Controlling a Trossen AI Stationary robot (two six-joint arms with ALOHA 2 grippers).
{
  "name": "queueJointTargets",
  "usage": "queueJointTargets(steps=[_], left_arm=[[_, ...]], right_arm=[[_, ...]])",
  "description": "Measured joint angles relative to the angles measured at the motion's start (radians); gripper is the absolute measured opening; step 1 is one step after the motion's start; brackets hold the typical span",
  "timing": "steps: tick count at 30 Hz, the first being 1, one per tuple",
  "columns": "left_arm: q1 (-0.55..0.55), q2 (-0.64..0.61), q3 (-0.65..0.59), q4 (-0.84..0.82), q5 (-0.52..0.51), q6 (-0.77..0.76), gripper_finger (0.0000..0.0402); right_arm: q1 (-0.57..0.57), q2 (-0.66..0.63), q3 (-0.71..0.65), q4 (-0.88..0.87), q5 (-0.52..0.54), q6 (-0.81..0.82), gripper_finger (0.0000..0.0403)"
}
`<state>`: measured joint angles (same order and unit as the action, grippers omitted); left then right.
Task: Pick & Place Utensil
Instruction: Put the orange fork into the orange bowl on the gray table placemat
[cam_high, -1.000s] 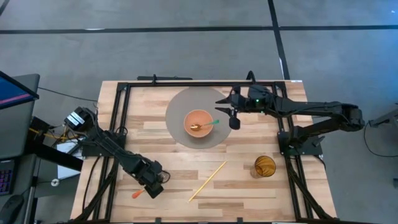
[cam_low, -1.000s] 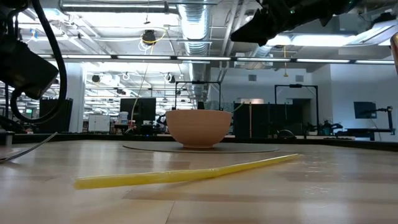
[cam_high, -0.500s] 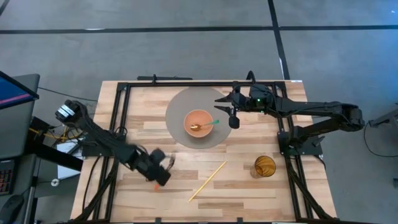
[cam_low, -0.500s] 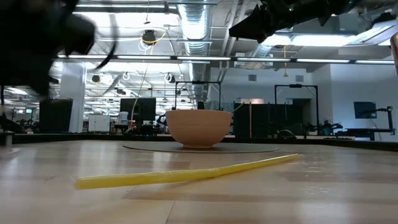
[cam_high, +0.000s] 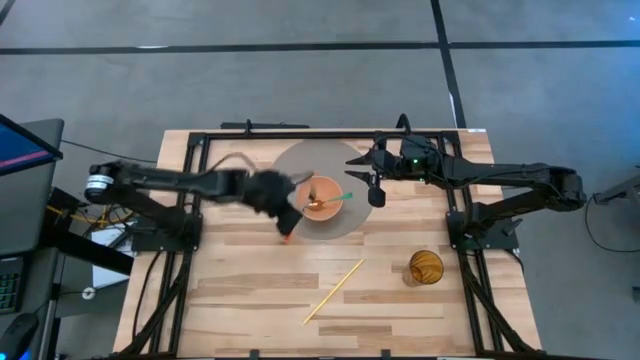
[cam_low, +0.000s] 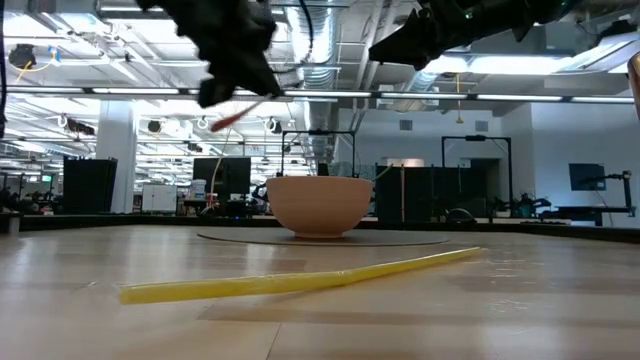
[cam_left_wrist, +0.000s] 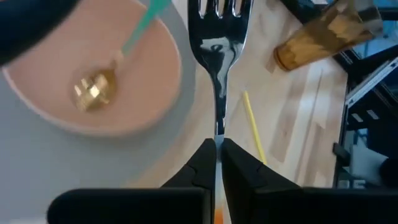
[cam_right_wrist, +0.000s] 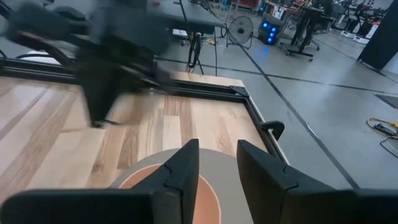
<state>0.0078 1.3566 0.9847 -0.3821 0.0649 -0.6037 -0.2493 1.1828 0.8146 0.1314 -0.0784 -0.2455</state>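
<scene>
A salmon bowl (cam_high: 320, 198) stands on a round grey mat (cam_high: 290, 160). In the bowl lies a spoon (cam_high: 328, 202) with a gold head and a teal handle. My left gripper (cam_high: 283, 205) hangs in the air just left of the bowl, shut on a fork (cam_left_wrist: 217, 56) with a silver head and an orange handle (cam_high: 288, 236). In the left wrist view the tines reach past the bowl (cam_left_wrist: 93, 74) beside its rim. My right gripper (cam_high: 372, 188) hovers open at the bowl's right side, above the mat, touching nothing. My left gripper pinches the fork between its two fingers at the silver neck (cam_left_wrist: 217, 127), just ahead of the orange handle. The fork lies along the fingers, tines forward, the handle end (cam_low: 232, 113) sticking out behind. It is lifted clear of the table, high above the bowl's rim (cam_low: 320, 180).
A yellow stick (cam_high: 335, 290) lies slantwise on the near middle of the wooden table (cam_high: 250, 290). An amber glass (cam_high: 425, 267) stands near the right edge. A black frame (cam_high: 195, 180) runs along the left, far and right sides.
My left arm has swung fast from the near left part of the table up and toward the far side, ending beside the bowl. The fork has gone with it, off the table and into the air. My right arm has kept still.
</scene>
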Motion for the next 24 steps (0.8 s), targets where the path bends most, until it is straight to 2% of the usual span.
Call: queueJointTargets(steps=[4,8,12,14,18,21,24], left_arm=[[0.142,0.088,0.071,-0.05,0.17,0.106,0.0014],[0.214,0.187,0.085,-0.085,0.259,0.155,0.0015],[0.236,0.239,0.085,-0.085,0.308,0.154,0.0015],[0.251,0.244,0.085,-0.084,0.344,0.06,0.0015],[0.288,0.244,0.085,-0.083,0.486,-0.203,0.0015],[0.311,0.244,0.085,-0.082,0.597,-0.331,0.0016],[0.335,0.25,0.085,-0.081,0.657,-0.437,0.0017]], right_arm=[[0.0,0.0,0.0,-0.019,0.0,0.0,0.0103],[0.0,0.0,0.0,-0.077,0.0,0.0,0.0103],[0.0,0.0,0.0,-0.141,0.0,0.0,0.0103],[0.0,0.0,0.0,-0.158,0.0,0.0,0.0103],[0.001,0.003,0.0,-0.152,-0.002,0.017,0.0103],[0.016,0.029,-0.001,-0.146,-0.007,0.019,0.0103],[0.037,0.074,0.0,-0.088,-0.009,0.018,0.0103]])
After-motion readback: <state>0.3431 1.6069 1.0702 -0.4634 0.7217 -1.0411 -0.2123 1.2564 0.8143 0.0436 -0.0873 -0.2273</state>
